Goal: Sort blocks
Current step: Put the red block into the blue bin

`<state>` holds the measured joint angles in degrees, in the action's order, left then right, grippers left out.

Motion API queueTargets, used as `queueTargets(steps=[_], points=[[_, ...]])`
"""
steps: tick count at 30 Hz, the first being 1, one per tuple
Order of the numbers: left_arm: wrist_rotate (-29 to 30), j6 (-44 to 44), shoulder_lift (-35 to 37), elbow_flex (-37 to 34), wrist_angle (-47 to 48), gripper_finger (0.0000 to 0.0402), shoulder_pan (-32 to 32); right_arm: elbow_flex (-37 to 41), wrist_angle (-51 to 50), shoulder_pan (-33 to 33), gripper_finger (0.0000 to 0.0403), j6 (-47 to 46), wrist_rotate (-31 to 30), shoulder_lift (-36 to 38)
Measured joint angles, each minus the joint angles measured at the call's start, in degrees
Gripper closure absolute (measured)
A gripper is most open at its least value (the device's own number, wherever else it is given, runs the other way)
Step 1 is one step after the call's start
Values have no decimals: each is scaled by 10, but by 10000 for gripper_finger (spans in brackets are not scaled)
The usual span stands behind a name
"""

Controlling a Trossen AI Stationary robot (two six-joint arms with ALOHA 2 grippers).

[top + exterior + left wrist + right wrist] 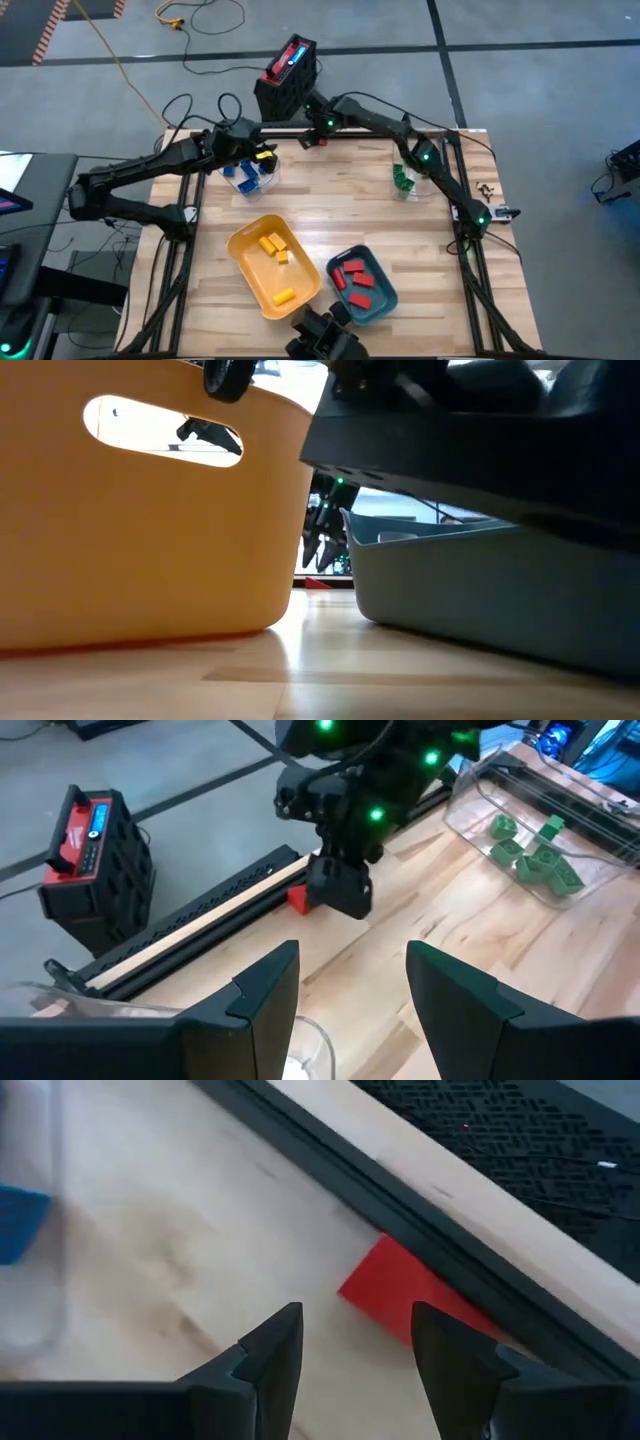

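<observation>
— Right gripper (355, 1355)?
— Low over the table's far edge, fingers spread, nothing between them. Just ahead of the tips: one red block (405, 1290), flat on the wood, hard against the dark rail (420, 1230). Same red block seen from the left wrist, half tucked behind the right gripper's body (340, 885).

— Left gripper (350, 990)?
— Also part open and empty, hovering above the clear container (248, 178) at the far left, pointed toward the right arm.

— Rest of the blocks?
— Sorted by colour already. Yellow blocks (272, 245) in the yellow tray (243, 262) near the front. Red blocks (356, 280) in the teal tray (385, 298) just beside it, trays nearly touching. Green blocks (535, 855) in the clear container (417, 190) on the far right. Blue blocks (243, 178) in the clear container under the left gripper; one more blue edge visible through the plastic wall in the right wrist view.

— Anything off the table?
— A red and black battery box (288, 78) on the floor beyond the far edge.
</observation>
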<state>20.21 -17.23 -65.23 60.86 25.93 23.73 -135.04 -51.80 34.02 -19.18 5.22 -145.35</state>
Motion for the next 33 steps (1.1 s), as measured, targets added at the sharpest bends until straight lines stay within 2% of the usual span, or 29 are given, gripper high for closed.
queueTargets(steps=[11, 19, 26, 31, 33], points=[[-5, -8, 0, 0, 0, 221, -2, 1, -10, 28, 204, 26, 57, -2], [-5, -26, 0, 0, 1, 221, -14, 1, -6, 36, 240, 49, 109, -12], [-5, -41, 0, 0, 0, 221, -20, 1, 3, 37, 259, 59, 130, -13], [-4, -46, 1, 0, -1, 221, -20, 1, -65, 36, 270, 85, 201, -11], [-4, -45, 1, 2, -1, 221, -20, 2, -82, 28, 274, 98, 200, -3]])
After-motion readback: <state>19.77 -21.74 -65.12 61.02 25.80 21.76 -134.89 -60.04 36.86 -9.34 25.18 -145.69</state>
